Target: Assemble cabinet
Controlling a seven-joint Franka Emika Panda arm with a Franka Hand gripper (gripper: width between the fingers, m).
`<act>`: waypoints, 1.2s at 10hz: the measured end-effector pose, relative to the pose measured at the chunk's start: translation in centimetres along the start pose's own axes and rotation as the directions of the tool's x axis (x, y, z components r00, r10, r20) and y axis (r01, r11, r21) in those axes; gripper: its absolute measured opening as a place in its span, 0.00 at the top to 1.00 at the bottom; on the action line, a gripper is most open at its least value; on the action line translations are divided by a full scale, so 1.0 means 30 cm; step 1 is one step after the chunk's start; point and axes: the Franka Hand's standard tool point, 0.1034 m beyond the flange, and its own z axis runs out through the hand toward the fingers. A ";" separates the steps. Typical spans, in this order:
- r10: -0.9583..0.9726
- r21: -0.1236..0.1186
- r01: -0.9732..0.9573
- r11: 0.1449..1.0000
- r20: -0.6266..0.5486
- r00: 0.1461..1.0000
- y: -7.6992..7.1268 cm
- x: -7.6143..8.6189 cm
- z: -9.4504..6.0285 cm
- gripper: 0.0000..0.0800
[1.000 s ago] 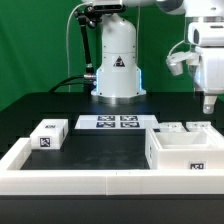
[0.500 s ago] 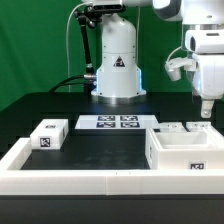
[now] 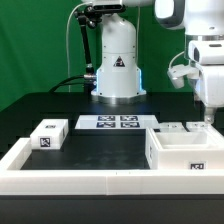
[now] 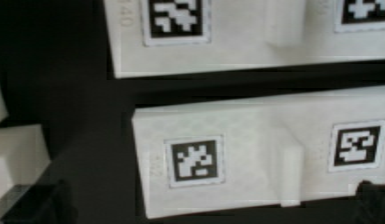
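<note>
Just beneath the spread jaws, small tagged cabinet blocks (image 3: 195, 129)

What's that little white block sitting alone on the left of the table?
The small white block is a squat box, plastic by its look, with a black-and-white square tag on its top and another on its front face. It lies flat on the black table, close to the white rail. Nothing grips it.
</note>
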 end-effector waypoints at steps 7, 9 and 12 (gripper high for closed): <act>0.022 0.012 -0.022 1.000 -0.025 0.999 -0.046 0.030 0.078 0.00; 0.021 0.015 -0.021 1.000 -0.026 0.999 -0.048 0.023 0.088 0.00; 0.032 0.034 -0.032 0.999 -0.025 0.999 -0.052 -0.012 0.114 0.00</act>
